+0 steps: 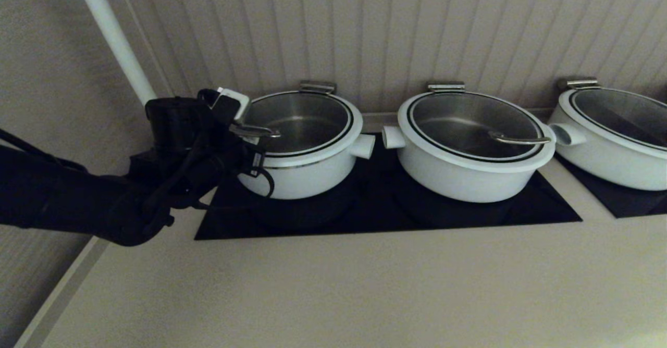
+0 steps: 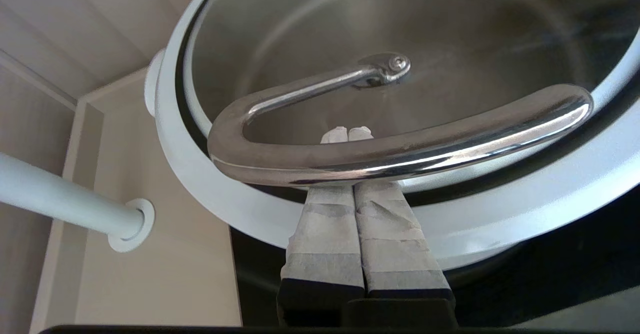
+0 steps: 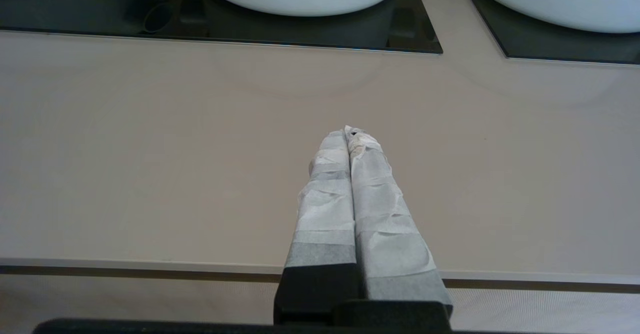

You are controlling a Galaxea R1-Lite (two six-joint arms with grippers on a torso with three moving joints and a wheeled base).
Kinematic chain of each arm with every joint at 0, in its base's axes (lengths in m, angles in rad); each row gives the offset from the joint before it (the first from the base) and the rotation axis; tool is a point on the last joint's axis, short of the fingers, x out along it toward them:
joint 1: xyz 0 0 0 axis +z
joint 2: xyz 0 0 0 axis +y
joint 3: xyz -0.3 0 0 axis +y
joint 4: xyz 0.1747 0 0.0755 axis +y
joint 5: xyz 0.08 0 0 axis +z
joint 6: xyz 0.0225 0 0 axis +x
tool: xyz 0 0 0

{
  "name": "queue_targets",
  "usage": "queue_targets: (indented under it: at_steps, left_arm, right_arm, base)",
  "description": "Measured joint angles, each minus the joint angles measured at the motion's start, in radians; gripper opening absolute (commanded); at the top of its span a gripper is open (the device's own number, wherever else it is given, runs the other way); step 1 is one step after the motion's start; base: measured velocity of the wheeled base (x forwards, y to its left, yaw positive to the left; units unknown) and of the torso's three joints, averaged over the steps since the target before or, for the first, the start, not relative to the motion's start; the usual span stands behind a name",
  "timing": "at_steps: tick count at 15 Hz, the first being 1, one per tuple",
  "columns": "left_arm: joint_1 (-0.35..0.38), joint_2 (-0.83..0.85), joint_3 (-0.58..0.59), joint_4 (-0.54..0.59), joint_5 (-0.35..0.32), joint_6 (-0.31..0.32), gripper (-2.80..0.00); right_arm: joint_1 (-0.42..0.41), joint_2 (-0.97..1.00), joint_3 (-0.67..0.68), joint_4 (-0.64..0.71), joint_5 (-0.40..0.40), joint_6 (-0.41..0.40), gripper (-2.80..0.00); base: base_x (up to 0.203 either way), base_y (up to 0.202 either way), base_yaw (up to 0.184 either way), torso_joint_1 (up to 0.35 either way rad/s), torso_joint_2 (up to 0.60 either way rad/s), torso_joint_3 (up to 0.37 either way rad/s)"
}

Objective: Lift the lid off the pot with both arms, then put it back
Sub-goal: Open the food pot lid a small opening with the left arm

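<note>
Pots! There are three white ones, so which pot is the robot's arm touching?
The leftmost pot, deeper and narrower than the other two. The left gripper, shut, is poked under its lid's steel handle. The middle pot and right pot have no gripper nearby.

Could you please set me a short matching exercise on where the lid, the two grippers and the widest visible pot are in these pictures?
Things:
1. lid
2. left gripper
3. right gripper
4. middle pot

Places or states:
A. shut, over bare counter
B. on the narrower pot, leftmost
C. shut, fingers slid under the wire handle
D. on the black cooktop, between two other pots

Pairs: 1-B, 2-C, 3-A, 4-D
</note>
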Motion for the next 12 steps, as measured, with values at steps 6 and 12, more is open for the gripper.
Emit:
queue_targets:
  at_steps: [6,12]
  left_arm:
    - [0.000,-0.012,-0.030,0.008,-0.001,0.008,-2.80]
    - [-0.001,-0.028,-0.080,0.009,-0.004,0.027,-2.80]
  right_arm:
    - [0.000,0.000,0.000,0.000,0.003,-0.001,-2.80]
    - [0.000,0.000,0.000,0.000,0.003,0.002,-2.80]
  base:
    - [0.000,0.000,0.000,0.000,0.00,0.000]
    - [0.000,0.000,0.000,0.000,0.00,0.000]
